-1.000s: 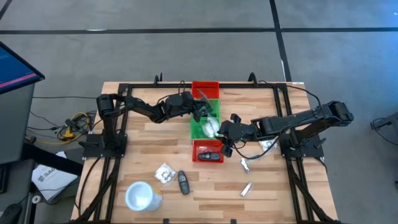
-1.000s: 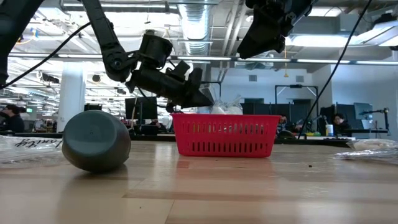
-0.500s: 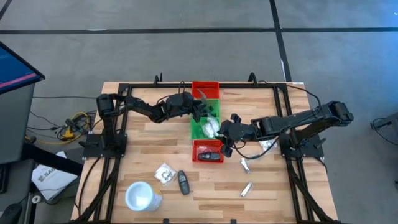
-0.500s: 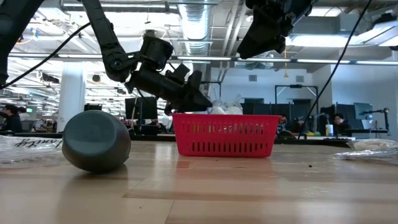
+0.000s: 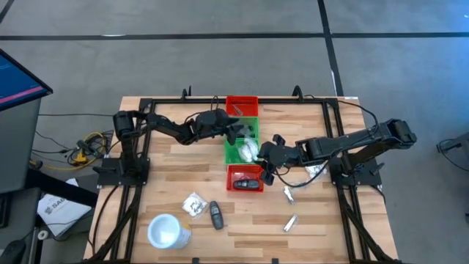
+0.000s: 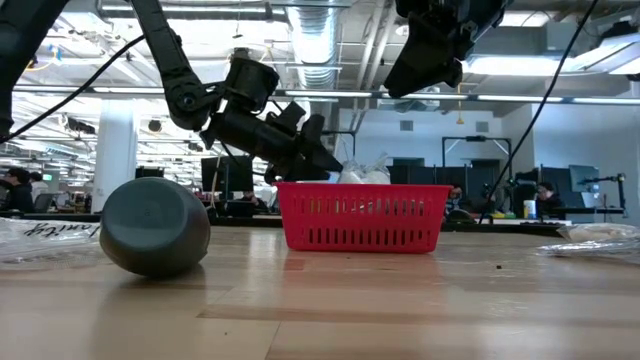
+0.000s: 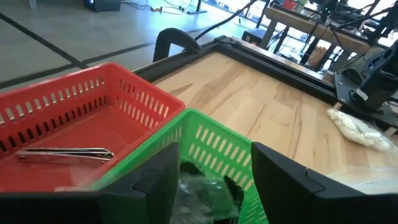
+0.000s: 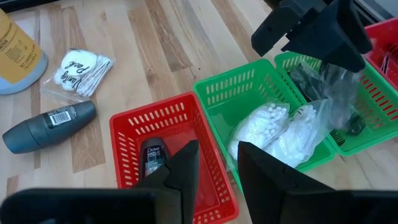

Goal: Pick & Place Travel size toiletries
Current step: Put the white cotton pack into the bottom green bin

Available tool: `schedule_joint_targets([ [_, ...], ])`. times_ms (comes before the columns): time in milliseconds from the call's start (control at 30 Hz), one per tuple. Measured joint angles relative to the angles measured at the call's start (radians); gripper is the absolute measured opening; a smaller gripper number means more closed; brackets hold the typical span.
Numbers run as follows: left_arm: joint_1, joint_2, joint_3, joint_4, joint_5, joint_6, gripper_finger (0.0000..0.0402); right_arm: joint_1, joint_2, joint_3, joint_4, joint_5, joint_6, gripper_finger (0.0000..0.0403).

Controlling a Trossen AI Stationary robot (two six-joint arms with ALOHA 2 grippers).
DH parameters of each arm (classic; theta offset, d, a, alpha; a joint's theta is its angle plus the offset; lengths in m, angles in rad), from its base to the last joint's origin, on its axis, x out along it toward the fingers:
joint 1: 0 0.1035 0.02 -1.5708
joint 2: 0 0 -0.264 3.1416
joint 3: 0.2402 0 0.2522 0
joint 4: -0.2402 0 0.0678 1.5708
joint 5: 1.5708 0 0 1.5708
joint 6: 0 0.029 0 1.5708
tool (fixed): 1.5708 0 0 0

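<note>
You are partway through the sort. Your left claw [image 5: 238, 133] hangs over the far green bin [image 8: 272, 78] with its fingers [image 7: 163, 177] spread apart and nothing between them; directly under it lies a dark crinkly packet [image 7: 202, 194], which looks freshly dropped. In the near green bin beside it sit clear packets of white pieces [image 8: 273, 129]. Just beyond the left claw, the far red bin [image 7: 65, 118] holds one slim silver tool [image 7: 65, 153]. Your right claw [image 5: 265, 160] hovers above the near red bin [image 8: 128, 126], next to the near green one; its fingers stand a little apart with nothing visible between them, and below it a black oblong piece [image 8: 151, 157] already rests in that bin. What remains lies on the open surface [image 5: 242, 220], well away from both claws: a clear packet showing white [image 5: 194, 204] and a dark oblong bottle [image 5: 215, 215] on the left claw's side near the white cup [image 5: 168, 230], two small silver-grey pieces [image 5: 288, 194] on the right claw's side, and a white packet [image 7: 355, 127] near the right arm's base. So I judge roughly half the toiletries binned, and five or so pick-ups are left for you.
</note>
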Motion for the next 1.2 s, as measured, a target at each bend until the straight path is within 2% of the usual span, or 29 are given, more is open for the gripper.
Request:
schedule_joint_targets([
  [200, 0.000, -0.027, 0.000, -0.034, 0.061, 0.003, 0.0191, 0.001, 0.000, 0.000, -0.022, 0.000, 0.015, 0.0102],
  [333, -0.005, -0.105, 0.000, -0.190, 0.081, 0.048, 0.0190, 0.000, 0.000, 0.000, -0.118, 0.036, 0.078, 0.0102],
  [467, -0.039, -0.192, -0.004, -0.349, 0.114, 0.074, 0.0190, 0.000, 0.000, 0.000, -0.280, 0.081, 0.242, 0.0102],
  [767, -0.166, -0.319, -0.107, -0.359, 0.127, 0.074, 0.0190, 0.037, 0.000, 0.000, -0.653, 0.073, 0.587, 0.0102],
  [1067, -0.274, -0.403, -0.185, -0.347, 0.124, 0.070, 0.0190, 0.164, 0.000, -0.091, -0.786, -0.101, 0.682, 0.0102],
  [1200, -0.314, -0.412, -0.197, -0.349, 0.124, 0.070, 0.0190, 0.217, 0.000, -0.135, -0.823, -0.140, 0.718, 0.0102],
])
